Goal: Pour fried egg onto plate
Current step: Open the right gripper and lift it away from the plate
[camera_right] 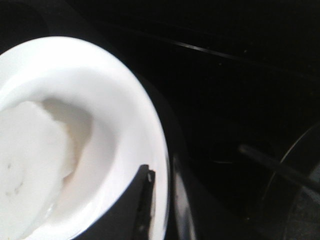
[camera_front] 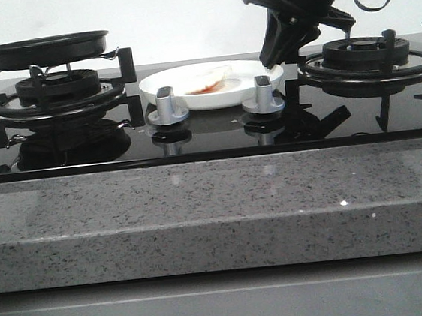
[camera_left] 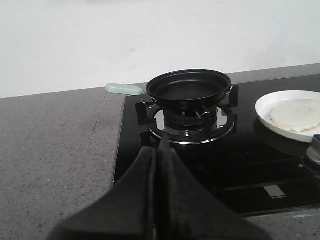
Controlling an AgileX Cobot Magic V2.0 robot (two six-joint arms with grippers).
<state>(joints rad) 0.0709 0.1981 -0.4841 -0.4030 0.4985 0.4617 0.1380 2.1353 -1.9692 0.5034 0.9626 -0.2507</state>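
**Risk Notice: Right Gripper at Plate Rim, Egg Delivered**

Granite counter edge [camera_front: 216, 210] fills the foreground of the front view; behind it lies the black glass hob [camera_front: 209, 139].

1. Right gripper [camera_front: 278, 49]: the fingers straddle the rim of the plate [camera_front: 264, 84] at the plate's 3 o'clock edge. One finger [camera_right: 142, 205] lies over the inner face of the rim in the right wrist view. Whether the jaws are clamped on the rim or merely around it cannot be determined.
2. Left gripper [camera_left: 159, 165]: the jaws are pressed together and hold nothing. It sits at 6 o'clock of the frying pan [camera_left: 189, 89], well apart from it.
3. Fried egg [camera_front: 204, 79]: it rests in the plate, toward the 9 o'clock side, with one edge apparently folded or raised. The red patch shows low at the front.
4. Frying pan: seated on the left burner [camera_front: 57, 91], apparently empty.

Hazards, assessed:
- A retreat made with the jaws still closed on the rim is likely to drag or tip the plate.
- A tilted plate can let the floppy egg slide out.
- The two knobs [camera_front: 166, 106] stand just beside the plate at 6 o'clock; a shifted plate may strike them.
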